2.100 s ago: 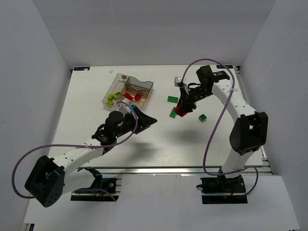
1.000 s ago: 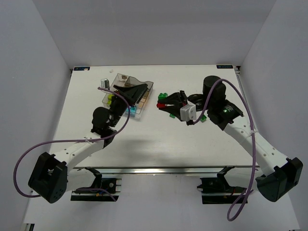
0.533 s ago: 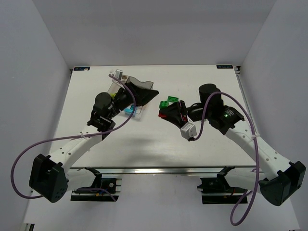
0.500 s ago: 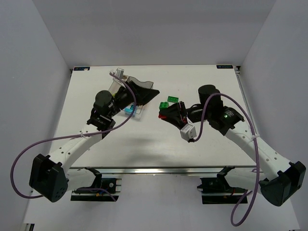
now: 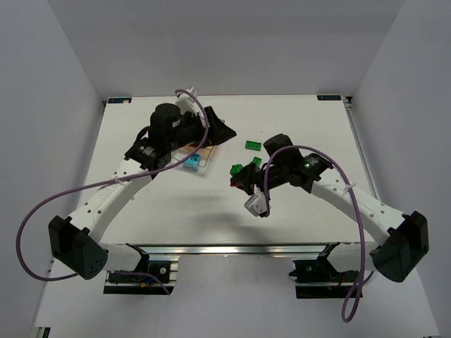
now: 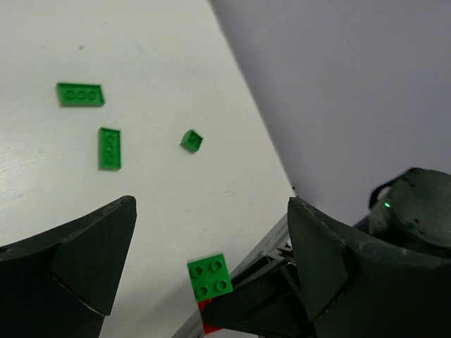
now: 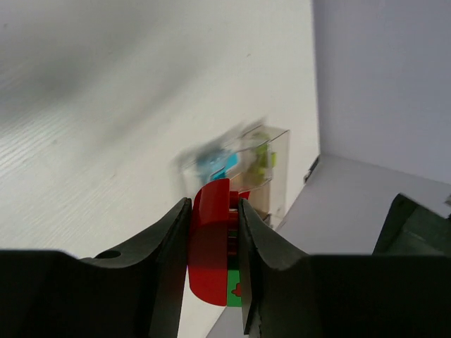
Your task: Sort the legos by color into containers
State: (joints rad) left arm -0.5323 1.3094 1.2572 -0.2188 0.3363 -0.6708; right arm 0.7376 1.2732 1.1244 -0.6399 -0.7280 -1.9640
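Note:
My right gripper [image 5: 237, 180] is shut on a red brick [image 7: 211, 243] with a dark green brick [image 7: 237, 293] stuck to its side, and holds the pair above the table right of the tray. The same green brick [image 6: 210, 276] shows in the left wrist view. My left gripper [image 5: 223, 133] is open and empty, and hovers over the clear tray [image 5: 204, 165], hiding most of it. A light blue brick [image 5: 190, 161] lies in the tray's near compartment. In the right wrist view the tray [image 7: 276, 151] is blurred, with light blue [image 7: 215, 166] and yellow-green [image 7: 265, 156] bricks inside.
Loose dark green bricks lie on the table right of the tray: two flat plates [image 6: 79, 94] [image 6: 109, 148] and a small one [image 6: 191, 140]. Two of them show in the top view [image 5: 252, 146] [image 5: 256, 162]. The right arm's cable loops over the table's right half.
The left arm has swung toward the back, over the tray, its gripper still open. The right gripper, holding the red and green bricks, has moved a little nearer and left.

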